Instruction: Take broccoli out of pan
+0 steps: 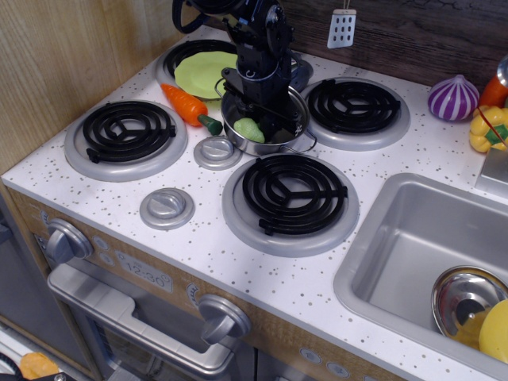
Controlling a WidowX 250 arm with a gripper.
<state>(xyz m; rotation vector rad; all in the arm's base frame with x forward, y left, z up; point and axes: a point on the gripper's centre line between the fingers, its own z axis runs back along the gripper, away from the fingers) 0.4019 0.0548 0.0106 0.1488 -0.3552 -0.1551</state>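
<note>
The pan (295, 136), a small shiny steel pot with wire loop handles, stands in the middle of the stove top between the burners. The pale-green broccoli (248, 129) lies inside it, on the left side of the bottom. My black gripper (260, 119) reaches down from above into the pan, and its jaws look spread, with the broccoli low between them, close to the left finger. I see no grip on the broccoli. The arm hides the back of the pan.
An orange carrot (186, 104) lies just left of the pan, touching its rim. A lime-green plate (202, 74) sits on the back-left burner. A purple onion (452, 98) and a yellow pepper (487, 127) are at the right. The sink (413, 238) holds a steel bowl (468, 298).
</note>
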